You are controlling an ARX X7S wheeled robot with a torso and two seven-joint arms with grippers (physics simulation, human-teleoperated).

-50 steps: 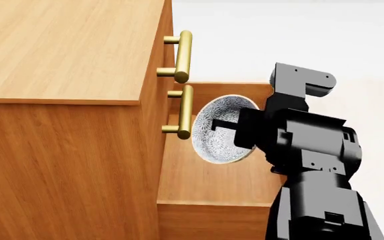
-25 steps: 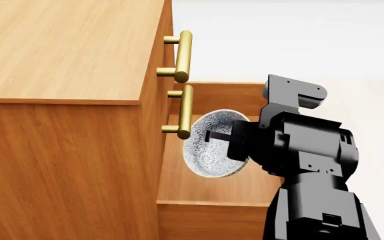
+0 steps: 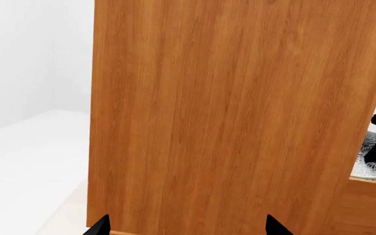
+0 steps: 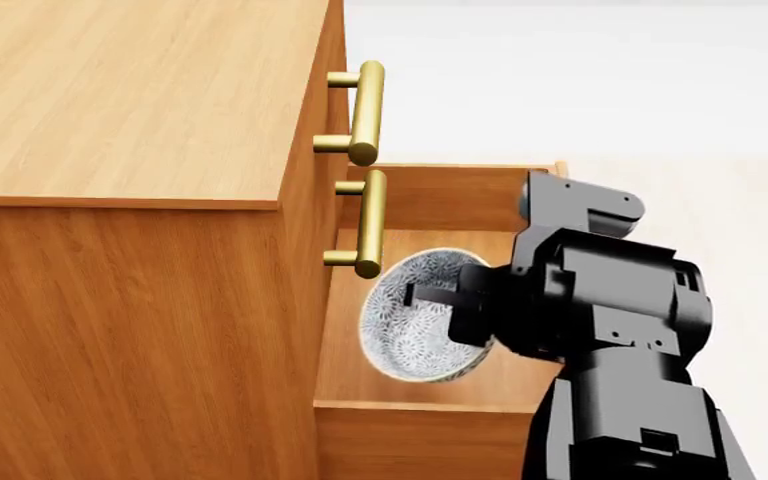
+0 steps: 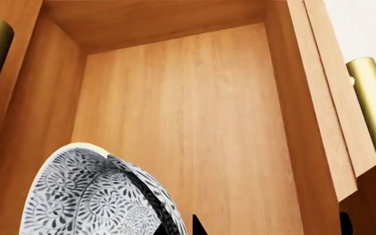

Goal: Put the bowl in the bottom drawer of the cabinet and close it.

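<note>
The small blue-grey floral patterned bowl (image 4: 418, 318), pinched on edge by the right gripper (image 4: 435, 297), has sunk lower into the open honey-brown bottom drawer (image 4: 431, 375) of the wood-grain cabinet (image 4: 131, 200), so release looks close; the right wrist view shows the bare drawer floor beneath it; the left wrist view shows mostly cabinet side, with the left gripper (image 3: 184, 227) fingers spread.

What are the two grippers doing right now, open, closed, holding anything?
Left gripper: open, holding nothing, facing the cabinet side.
Right gripper: closed on the bowl rim, over the open bottom drawer.
</note>
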